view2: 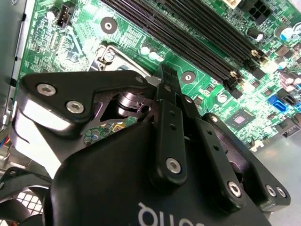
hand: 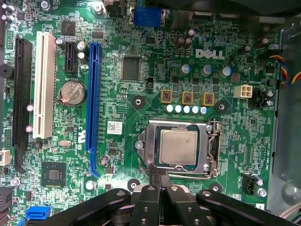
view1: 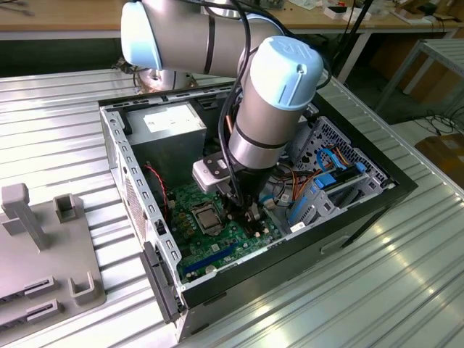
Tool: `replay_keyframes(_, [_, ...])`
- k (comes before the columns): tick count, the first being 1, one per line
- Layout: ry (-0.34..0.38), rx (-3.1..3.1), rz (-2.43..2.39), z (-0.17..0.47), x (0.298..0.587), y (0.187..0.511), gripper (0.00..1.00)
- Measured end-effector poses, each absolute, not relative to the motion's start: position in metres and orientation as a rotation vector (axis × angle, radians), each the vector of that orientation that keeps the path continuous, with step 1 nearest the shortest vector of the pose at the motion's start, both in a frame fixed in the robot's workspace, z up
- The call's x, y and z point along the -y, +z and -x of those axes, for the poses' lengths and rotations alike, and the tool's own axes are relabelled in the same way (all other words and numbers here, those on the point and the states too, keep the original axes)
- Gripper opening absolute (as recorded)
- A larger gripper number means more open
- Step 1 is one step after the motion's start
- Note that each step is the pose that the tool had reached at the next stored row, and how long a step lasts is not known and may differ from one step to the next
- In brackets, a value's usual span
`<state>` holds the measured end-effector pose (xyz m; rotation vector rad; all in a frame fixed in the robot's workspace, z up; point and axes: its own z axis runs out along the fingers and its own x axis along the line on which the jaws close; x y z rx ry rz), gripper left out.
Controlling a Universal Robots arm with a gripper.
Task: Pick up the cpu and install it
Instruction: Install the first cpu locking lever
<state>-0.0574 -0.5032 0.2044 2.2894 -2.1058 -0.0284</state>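
the open dark computer case (view1: 362, 206) is seen lying on its side on a ribbed metal table (view1: 43, 138), with the grey and pale-blue robot arm (view1: 272, 101) reaching down into it. a grey moulded fixture tray (view1: 43, 254) is noted on the table at the exterior view's left.

in the first wrist view, the small flat square cpu with a silvery-grey face (hand: 178, 146) is seen lying flat inside the black square socket with a metal frame (hand: 214, 146) on the green motherboard (hand: 141, 61). it appears seated level in the socket, its edges square with the frame; the retaining frame is judged to lie down over its edges.

the black two-finger gripper (hand: 159, 181) is seen with its fingers (hand: 154, 176) pressed together, nothing held between them. the tips are placed just beside the socket's frame edge, apart from the chip face. the cpu lies directly ahead of the closed tips, across the frame edge; being square, no long axis is offered.

in the second wrist view, the gripper (view2: 167, 75) is seen from behind, over the socket corner.
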Motion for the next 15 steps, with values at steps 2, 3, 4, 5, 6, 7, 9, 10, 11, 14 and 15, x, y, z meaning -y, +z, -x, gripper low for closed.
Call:
replay_keyframes(2, [-0.027,2.106,-2.290,0.0579,0.5032,0.2044,0.11])
replay_keyframes(3, [-0.026,2.107,-2.290,0.0596,0.5032,0.2044,0.11])
replay_keyframes(4, [-0.024,2.107,-2.291,0.0608,0.5032,0.2044,0.11])
replay_keyframes(5, [-0.024,2.107,-2.291,0.0599,0.5032,0.2043,0.11])
replay_keyframes(6, [-0.023,2.107,-2.290,0.0586,0.5032,0.2036,0.11])
replay_keyframes(7, [-0.022,2.106,-2.290,0.0575,0.5032,0.2032,0.11])
replay_keyframes(9, [-0.022,2.106,-2.290,0.0562,0.5032,0.2026,0.11])
replay_keyframes(10, [-0.022,2.106,-2.290,0.0558,0.5032,0.2023,0.11])
replay_keyframes(11, [-0.022,2.106,-2.290,0.0555,0.5032,0.2023,0.11])
replay_keyframes(14, [-0.020,2.106,-2.289,0.0545,0.5032,0.2018,0.11])
replay_keyframes(15, [-0.020,2.105,-2.289,0.0543,0.5032,0.2017,0.11])
